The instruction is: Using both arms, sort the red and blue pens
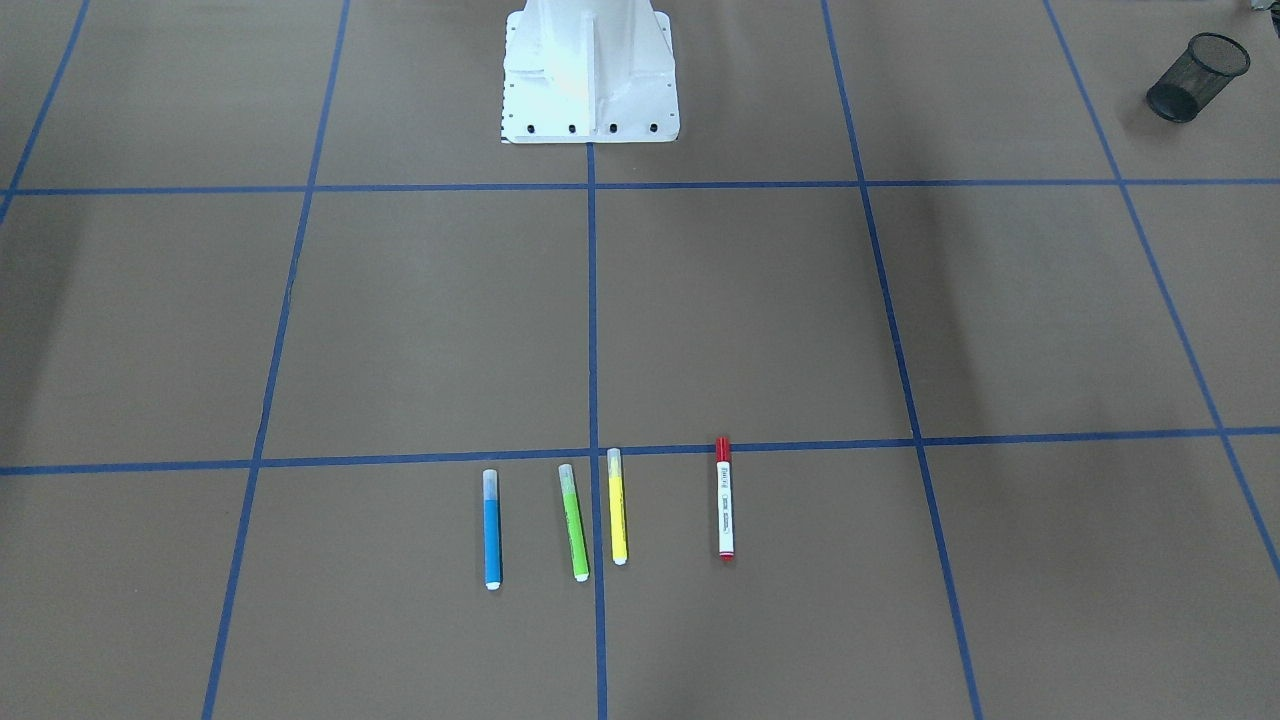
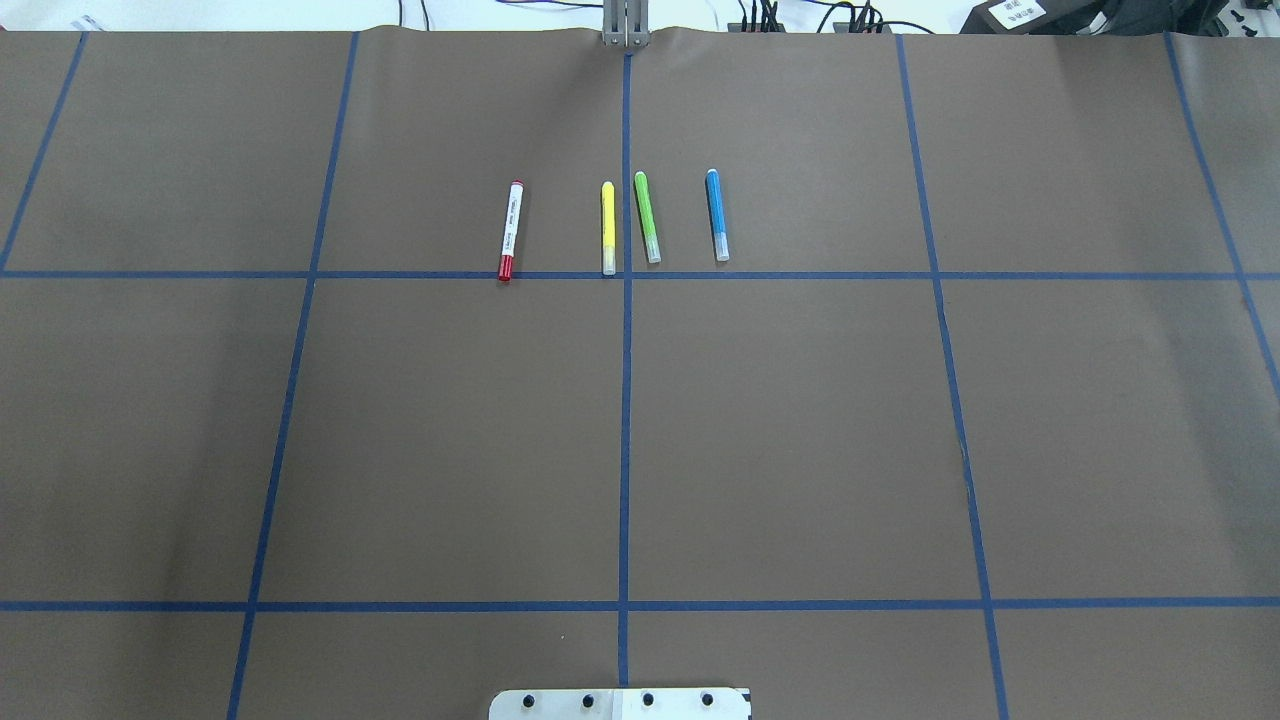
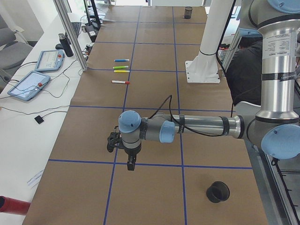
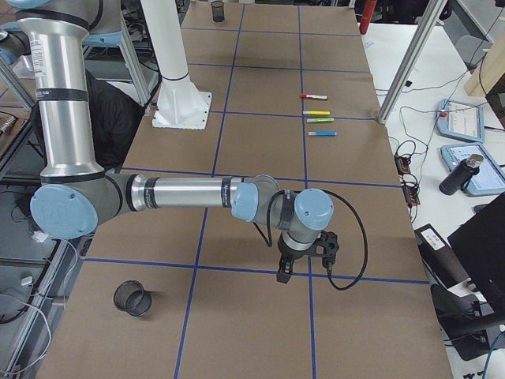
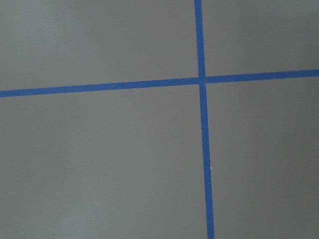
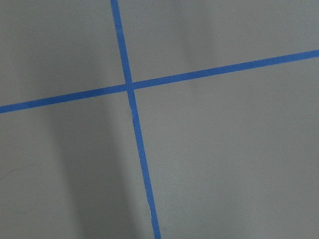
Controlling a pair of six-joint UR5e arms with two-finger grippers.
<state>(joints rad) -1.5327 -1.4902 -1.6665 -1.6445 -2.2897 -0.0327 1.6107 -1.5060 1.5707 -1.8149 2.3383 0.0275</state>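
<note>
The red pen [image 1: 724,498] [image 2: 511,230], white-barrelled with a red cap, lies flat on the brown table, its cap on a blue tape line. The blue pen [image 1: 491,528] [image 2: 717,215] lies parallel to it, at the other end of a row of pens. Only the side views show the arms. My left gripper [image 3: 130,164] hangs high over the table far from the pens [image 3: 120,82]. My right gripper [image 4: 282,272] does the same at the opposite end. I cannot tell whether either is open or shut. Both wrist views show only brown paper and blue tape.
A green highlighter [image 1: 574,522] and a yellow highlighter [image 1: 617,506] lie between the two pens. A black mesh cup [image 1: 1197,77] [image 3: 218,191] stands near the left arm's base, another [image 4: 132,298] near the right arm's. The white pedestal [image 1: 588,70] stands mid-table.
</note>
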